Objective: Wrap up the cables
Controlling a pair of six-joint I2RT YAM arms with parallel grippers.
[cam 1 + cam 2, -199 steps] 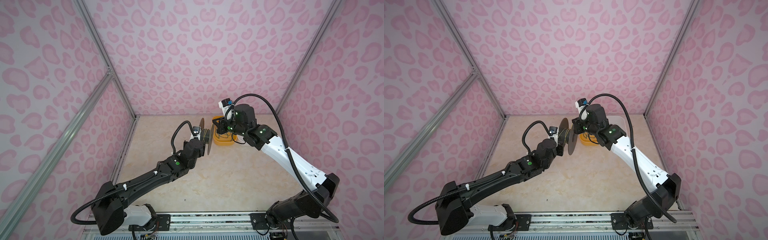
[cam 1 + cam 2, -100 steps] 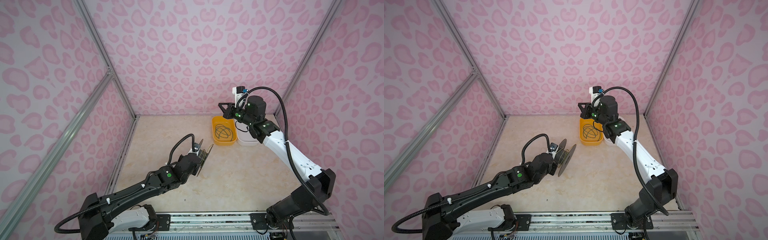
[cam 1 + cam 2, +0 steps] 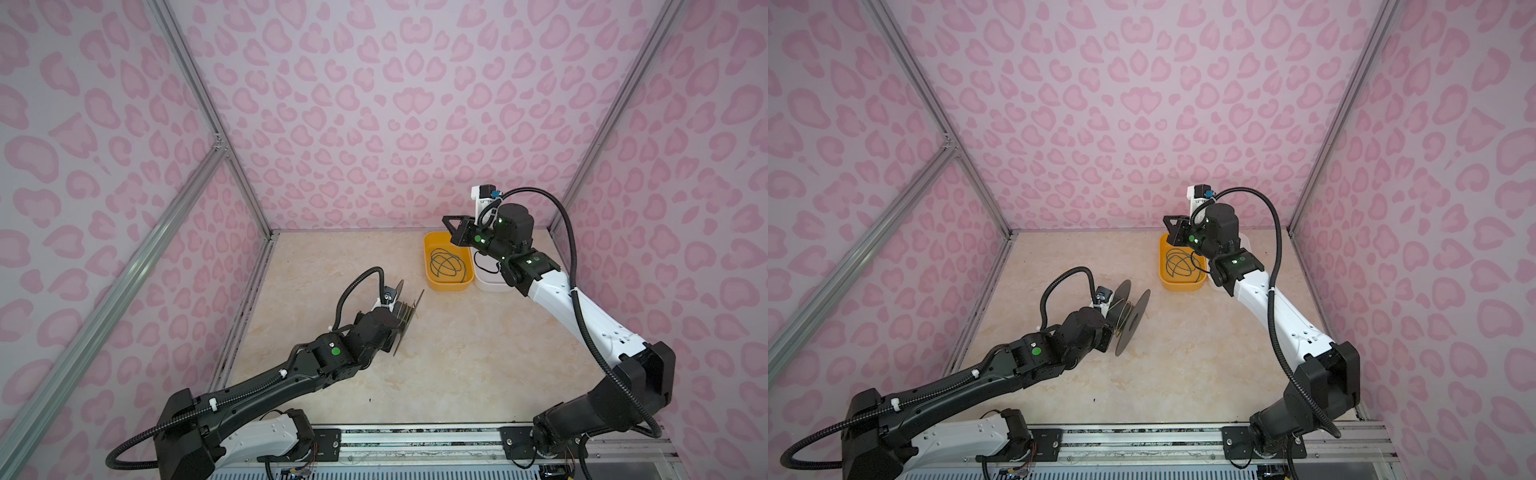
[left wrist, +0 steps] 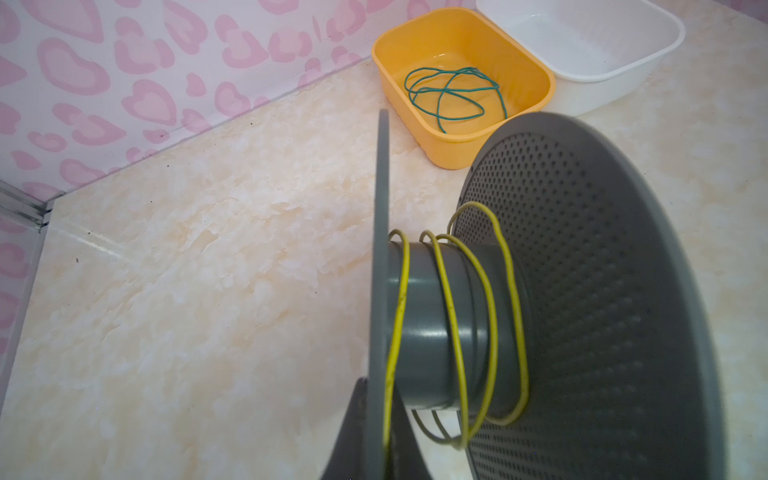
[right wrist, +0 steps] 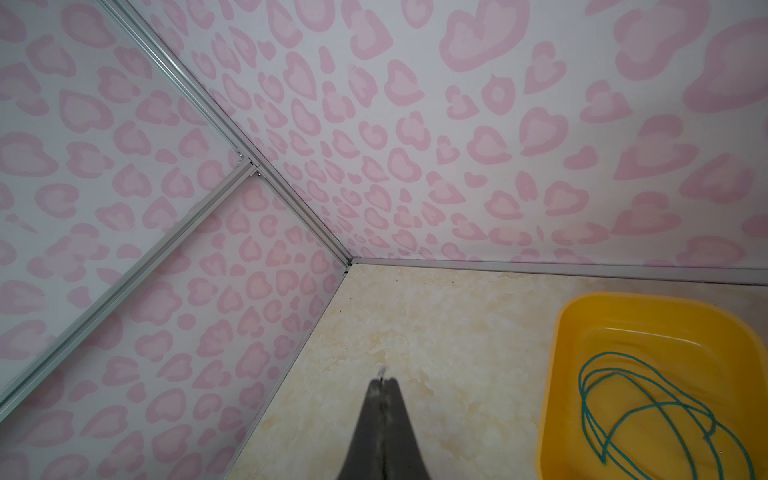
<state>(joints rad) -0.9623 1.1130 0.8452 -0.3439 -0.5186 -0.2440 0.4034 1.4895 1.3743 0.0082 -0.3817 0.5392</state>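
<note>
Spool (image 4: 424, 328) with yellow cable (image 4: 452, 324) wound: clamped in my left gripper (image 4: 376, 428) | right gripper (image 5: 382, 384): together, empty | next: open, take yellow cable at the spool.

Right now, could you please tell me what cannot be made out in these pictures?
Left gripper: in the left wrist view, jaws cut off by the edge and partly behind the spool.
Yellow cable: same view, ends hidden behind the spool's core.
White tub: in a top view, mostly under the right arm.
Speck at the right gripper tip: right wrist view, too small and blurred.
</note>
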